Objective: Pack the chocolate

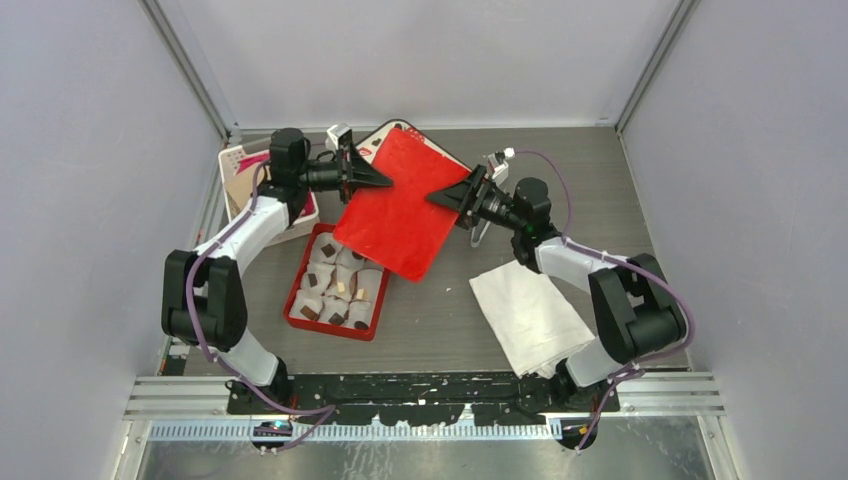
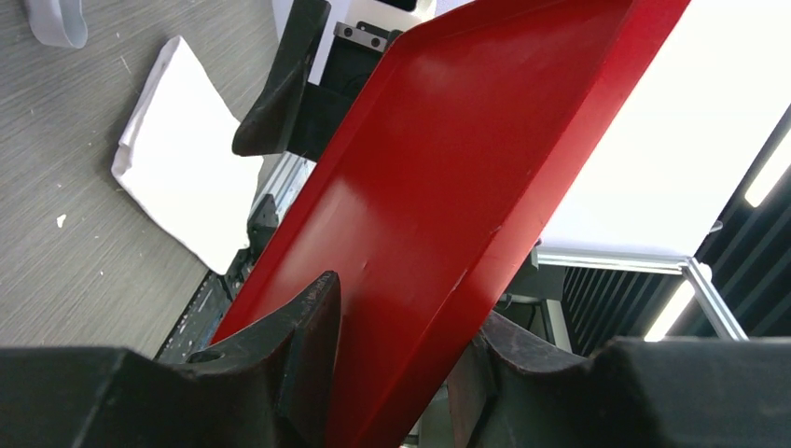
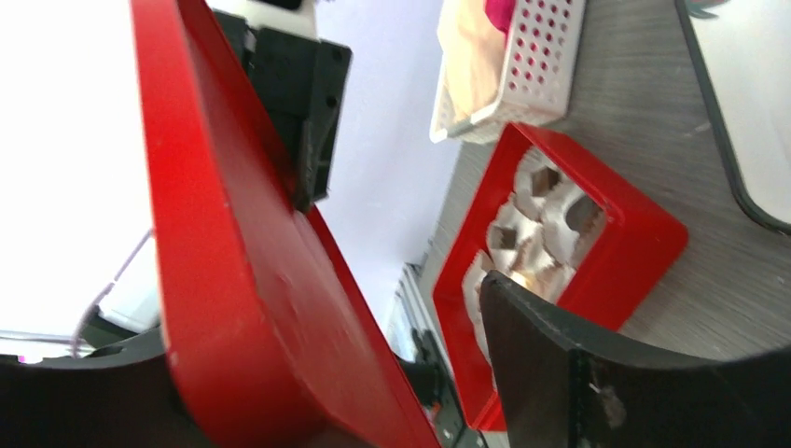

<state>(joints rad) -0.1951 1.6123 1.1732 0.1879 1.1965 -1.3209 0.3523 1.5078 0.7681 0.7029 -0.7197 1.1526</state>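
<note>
— Where is the chocolate now?

— It sits in the red box on the tabletop, in front of the left arm. The pieces are small, mostly dark brown, and each one lies in a white paper cup. The right wrist view shows some of them too, brown pieces inside the crinkled paper.

— And what are the two hands doing?

— The left hand is pinching the red lid at its far left edge. In its own view one finger lies against each face of the lid. The right hand is at the opposite edge and it is spread. In its wrist view the lid is at one side and the dark finger at the other side stands apart from it, with a gap between.

— How is the lid lying?

— It is off the tabletop and tilted. From above, its near corner overlaps the far right corner of the box. I cannot tell if they touch.

— Anything else around?

— A folded white cloth lies near the right arm, and a white basket stands at the far left, just behind the box.
</note>
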